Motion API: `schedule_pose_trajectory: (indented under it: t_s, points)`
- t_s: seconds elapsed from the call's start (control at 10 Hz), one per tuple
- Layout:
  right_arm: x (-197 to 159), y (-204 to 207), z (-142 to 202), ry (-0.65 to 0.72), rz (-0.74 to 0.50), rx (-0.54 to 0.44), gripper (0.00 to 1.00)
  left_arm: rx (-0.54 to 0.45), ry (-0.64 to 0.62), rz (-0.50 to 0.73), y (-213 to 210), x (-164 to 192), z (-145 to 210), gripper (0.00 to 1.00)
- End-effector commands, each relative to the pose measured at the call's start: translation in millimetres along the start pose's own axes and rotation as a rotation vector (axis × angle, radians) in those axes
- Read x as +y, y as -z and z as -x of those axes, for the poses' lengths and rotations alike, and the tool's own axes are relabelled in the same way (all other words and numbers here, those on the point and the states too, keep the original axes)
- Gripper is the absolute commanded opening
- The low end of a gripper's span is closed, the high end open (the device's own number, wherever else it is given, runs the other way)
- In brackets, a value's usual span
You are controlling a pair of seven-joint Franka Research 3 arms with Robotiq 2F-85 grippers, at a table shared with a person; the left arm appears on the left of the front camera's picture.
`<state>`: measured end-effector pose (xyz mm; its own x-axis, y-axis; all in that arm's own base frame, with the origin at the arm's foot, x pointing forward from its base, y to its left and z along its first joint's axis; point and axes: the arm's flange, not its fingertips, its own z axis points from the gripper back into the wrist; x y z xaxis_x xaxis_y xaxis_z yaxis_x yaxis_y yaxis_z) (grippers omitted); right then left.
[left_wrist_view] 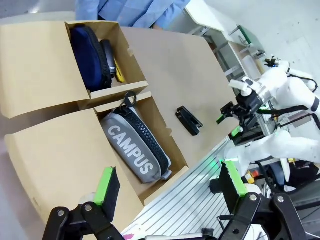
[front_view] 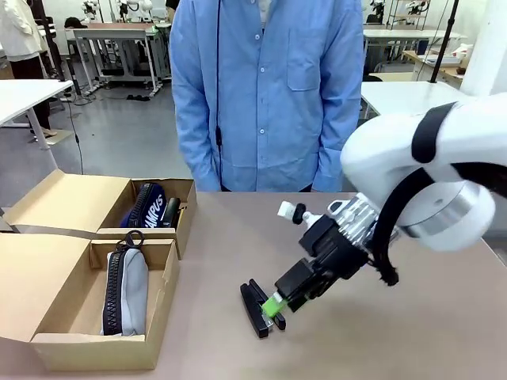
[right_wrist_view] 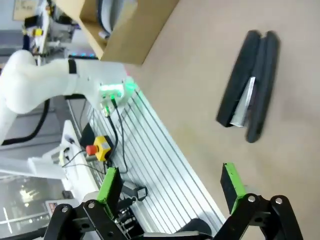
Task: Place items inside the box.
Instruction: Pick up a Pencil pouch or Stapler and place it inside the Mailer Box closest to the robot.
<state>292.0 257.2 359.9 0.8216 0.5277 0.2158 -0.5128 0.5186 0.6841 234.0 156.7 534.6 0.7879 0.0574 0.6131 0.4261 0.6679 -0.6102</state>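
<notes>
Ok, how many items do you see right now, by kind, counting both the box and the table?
Pencil cases: 2, grey case and navy case, both in the box.
Staplers: 2, loose stapler on the table, boxed stapler beside the navy case.
Yellow knife: 1, just a sliver showing.
Total: 5

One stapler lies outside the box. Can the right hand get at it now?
Probably yes. The open right hand hangs close to the black stapler, which lies alone on the table, nothing between them; it would need a small sideways shift.
</notes>
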Motion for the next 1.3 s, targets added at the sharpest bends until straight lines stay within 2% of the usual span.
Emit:
schedule_pose_trajectory:
  t_s: [0.0, 0.2, 0.4, 0.5, 0.8, 1.2]
  points:
    - [-8.3, -35.5, -0.3, 0.016, 0.008, -0.034, 1.0, -0.014, 0.019, 0.015, 1.1, -1.5, 1.7, 1.0]
    - [-7.7, -21.0, -1.8, 0.006, 0.009, -0.022, 1.0, -0.014, 0.019, 0.015, 1.1, -1.5, 1.7, 1.0]
    - [29.4, 1.5, -17.0, 0.042, 0.17, -0.034, 1.0, -0.014, 0.019, 0.015, 1.1, -1.5, 1.7, 1.0]
    - [33.9, 9.3, -23.0, 0.115, 0.276, -0.065, 1.0, -0.014, 0.019, 0.015, 1.1, -1.5, 1.7, 1.0]
    - [38.2, 57.8, -46.8, 0.218, 0.43, 0.024, 1.0, -0.014, 0.019, 0.015, 1.1, -1.5, 1.7, 1.0]
    - [41.1, 86.8, -68.3, 0.209, 0.61, 0.07, 1.0, -0.014, 0.019, 0.015, 1.1, -1.5, 1.7, 1.0]
